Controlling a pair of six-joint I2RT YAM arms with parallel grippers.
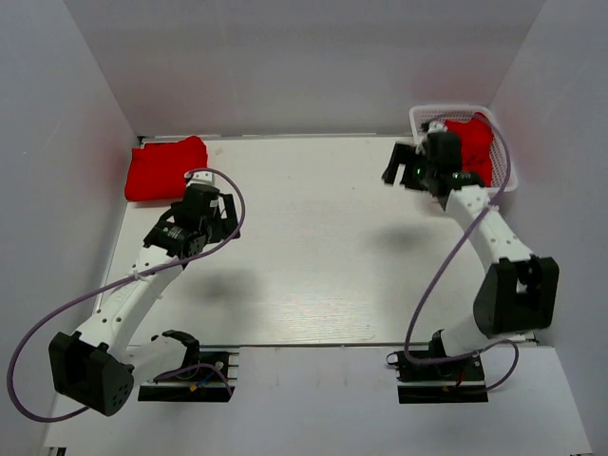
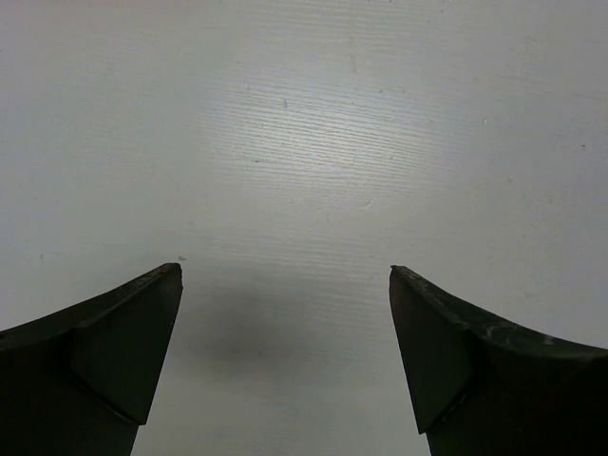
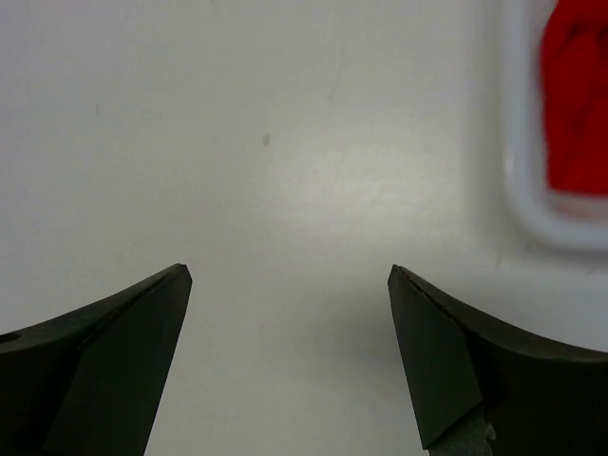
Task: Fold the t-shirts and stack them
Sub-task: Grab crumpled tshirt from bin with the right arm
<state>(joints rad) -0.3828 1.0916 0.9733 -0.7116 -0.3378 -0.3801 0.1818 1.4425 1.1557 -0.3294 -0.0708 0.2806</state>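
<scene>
A folded shirt lies upper left; a crumpled shirt sits in the basket upper right. The left gripper and right gripper gape wide, empty, over the table. The cloth looks light and limp, so pinch a raised fold or hem.

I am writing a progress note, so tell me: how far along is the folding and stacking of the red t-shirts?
Done, it seems: a folded red bundle lies at the far left corner of the table; how many shirts, I cannot tell. In hand: nothing; the left gripper and the right gripper stand open over bare table. Remaining: the red cloth in the white basket is not yet folded or stacked.
</scene>
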